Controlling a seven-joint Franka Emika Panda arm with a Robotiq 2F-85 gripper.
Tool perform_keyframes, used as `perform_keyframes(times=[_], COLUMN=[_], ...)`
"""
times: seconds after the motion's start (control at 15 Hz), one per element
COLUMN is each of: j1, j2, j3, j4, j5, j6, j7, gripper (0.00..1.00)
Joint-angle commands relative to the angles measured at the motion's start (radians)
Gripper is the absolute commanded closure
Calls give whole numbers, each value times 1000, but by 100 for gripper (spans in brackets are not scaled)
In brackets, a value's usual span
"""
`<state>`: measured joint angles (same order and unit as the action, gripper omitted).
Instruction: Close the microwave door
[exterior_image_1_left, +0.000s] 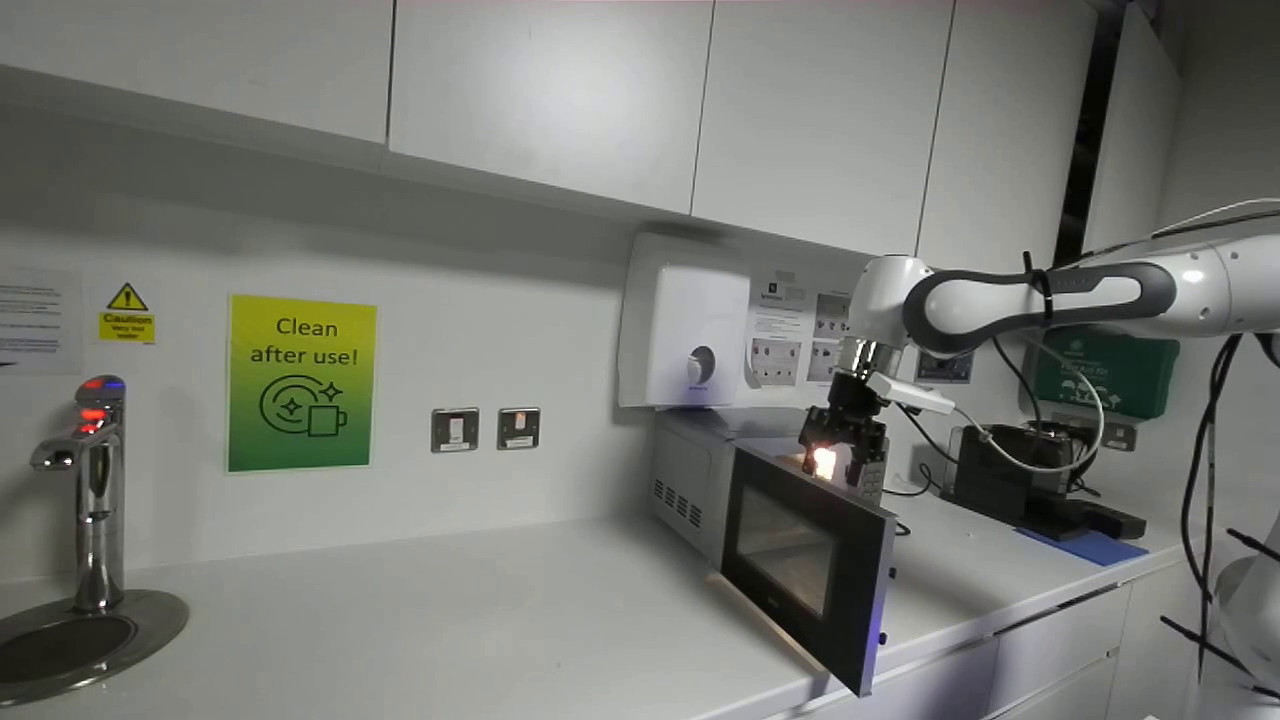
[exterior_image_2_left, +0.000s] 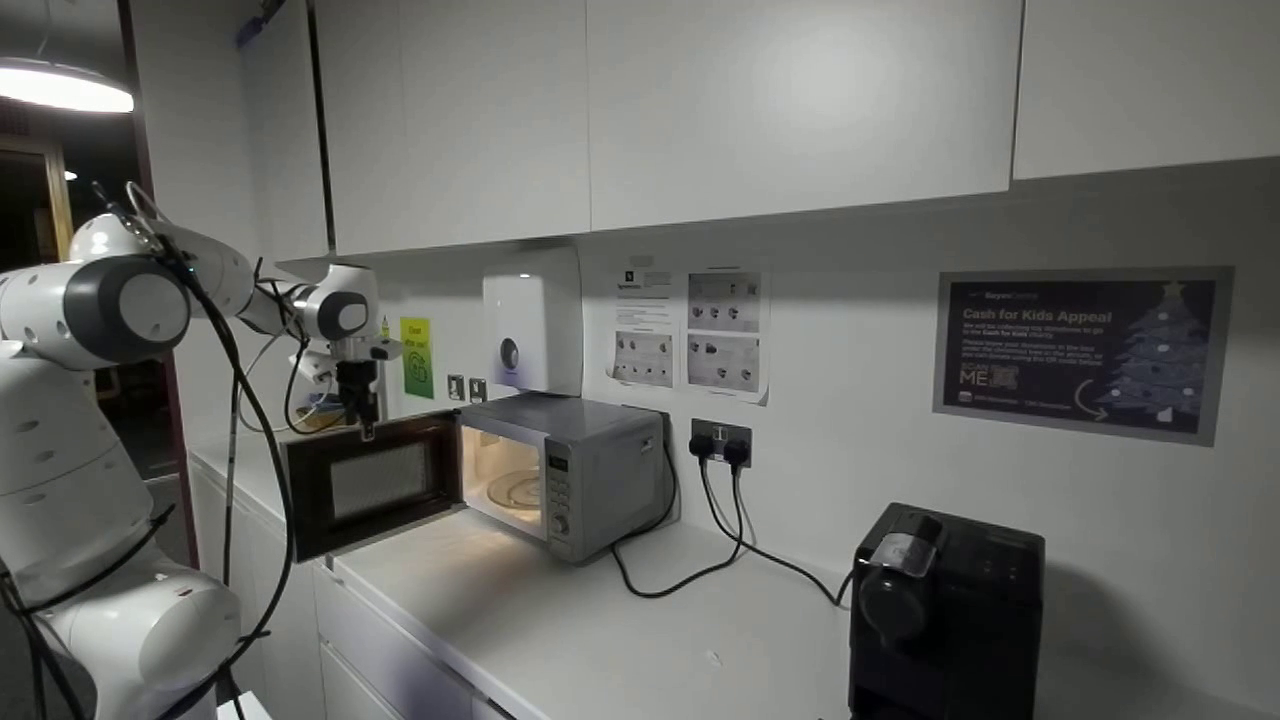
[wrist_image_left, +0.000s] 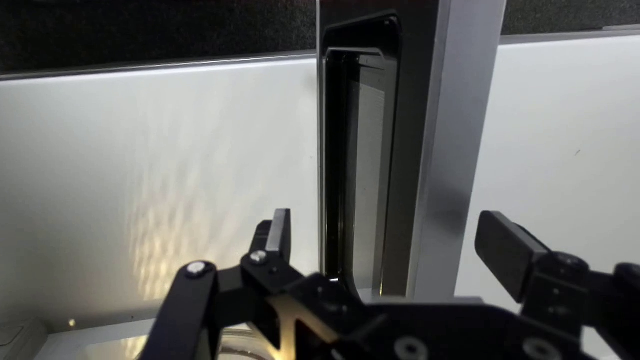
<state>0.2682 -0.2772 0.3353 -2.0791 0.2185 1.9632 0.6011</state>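
The microwave is a silver-grey box on the counter, its lit interior and glass turntable showing in an exterior view. Its black-framed microwave door stands swung wide open, and the free end juts past the counter's front edge. Over the top of the door hangs my gripper, pointing down, with the fingertips near the height of the top edge. In the wrist view the microwave door runs between the widely spread fingers of the gripper, with a gap to each. Contact with the door does not show.
A white dispenser is mounted on the wall above the microwave, under the upper cabinets. Black power cables trail over the counter towards a black coffee machine. A tap stands along the counter.
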Motion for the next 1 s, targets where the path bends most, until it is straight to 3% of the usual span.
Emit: perform_keyframes(times=[0.0, 0.93], j1=[-2, -1], j2=[-12, 54], j3=[-5, 10], j4=[-22, 25], j5=[29, 11], j6=[36, 21], j7=[-47, -37], gripper=[0, 0])
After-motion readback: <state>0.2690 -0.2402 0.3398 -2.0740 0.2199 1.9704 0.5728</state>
